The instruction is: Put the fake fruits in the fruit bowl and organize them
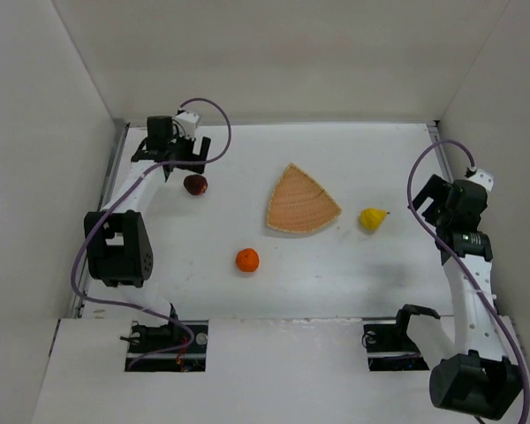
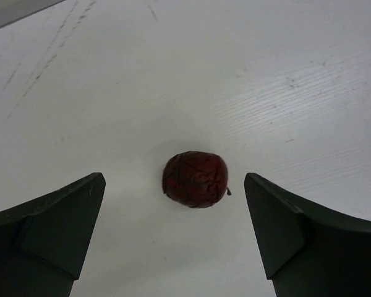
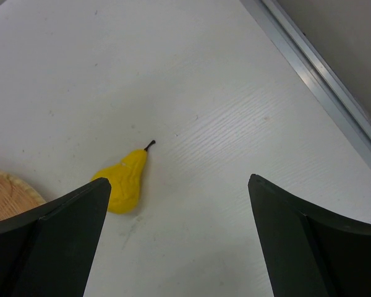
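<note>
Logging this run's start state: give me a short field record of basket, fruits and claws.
basket: shallow tan woven fan-shaped tray, no fruit inside
maroon: dark maroon round fruit on table, untouched, framed by open left claw
pear: yellow pear-shaped fruit lying right of tray, apart, ahead of open right claw
orange: round orange fruit on table, nearer the arms than tray

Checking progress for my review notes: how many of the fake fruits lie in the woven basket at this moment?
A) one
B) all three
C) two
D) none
D: the woven basket holds nothing, and the maroon fruit, orange and yellow pear all lie on the table apart from it.
</note>
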